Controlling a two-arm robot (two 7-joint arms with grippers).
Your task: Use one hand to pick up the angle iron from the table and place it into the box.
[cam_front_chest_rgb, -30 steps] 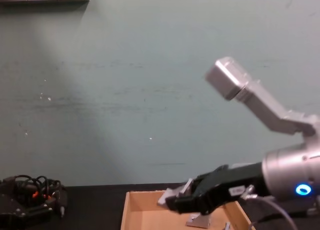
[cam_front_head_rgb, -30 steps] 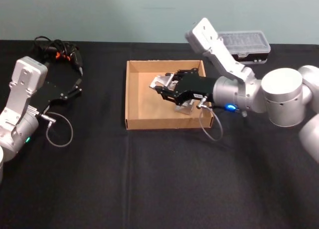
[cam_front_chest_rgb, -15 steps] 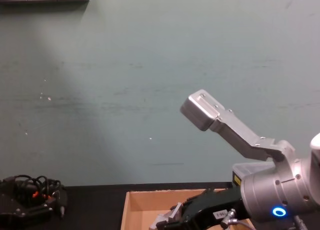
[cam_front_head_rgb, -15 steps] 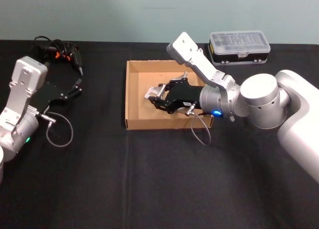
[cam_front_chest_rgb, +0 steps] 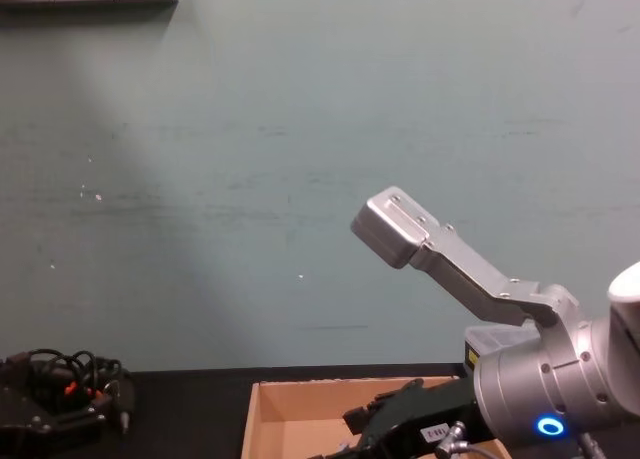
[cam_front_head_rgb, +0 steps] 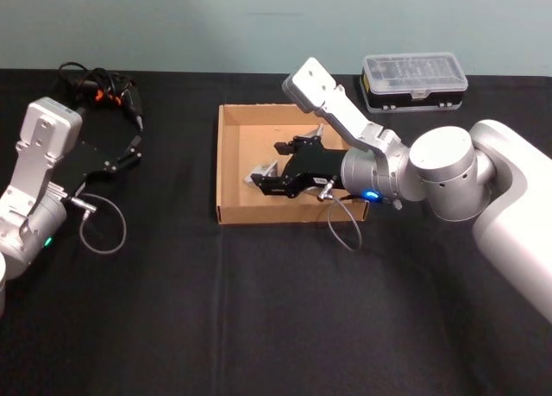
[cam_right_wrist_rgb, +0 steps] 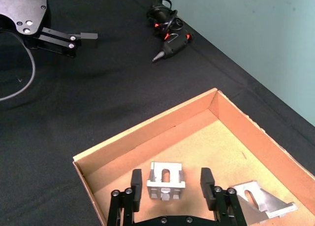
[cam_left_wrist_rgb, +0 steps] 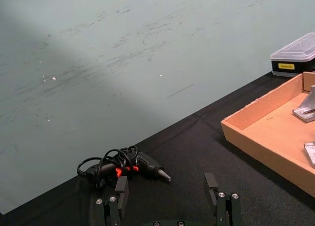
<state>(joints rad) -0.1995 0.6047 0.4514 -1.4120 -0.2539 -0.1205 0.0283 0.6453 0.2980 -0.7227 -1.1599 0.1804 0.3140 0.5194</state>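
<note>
Since a second ago the right gripper (cam_front_head_rgb: 269, 182) has swung lower and toward the near-left part of the box (cam_front_head_rgb: 231, 167), and the angle iron (cam_right_wrist_rgb: 166, 179) it carried now rests on the cardboard floor between its spread fingers (cam_right_wrist_rgb: 136, 177) rather than being clamped in them. Starting from the left: the left gripper (cam_left_wrist_rgb: 167, 199) sits parked over the table (cam_front_head_rgb: 259, 310), fingers apart and holding nothing, with a corded power tool (cam_left_wrist_rgb: 129, 165) lying beyond its tips against the back edge. Moving right, the box comes next, its floor just under the right gripper. In the right wrist view the angle iron stands directly ahead of the open jaws, a clear gap on each side, so I judge it released and the placing essentially done. A second metal bracket (cam_right_wrist_rgb: 263, 200) lies on the box floor beside the right finger. Farther right, behind the arm, sits a black case with a clear lid (cam_front_head_rgb: 414, 80).
</note>
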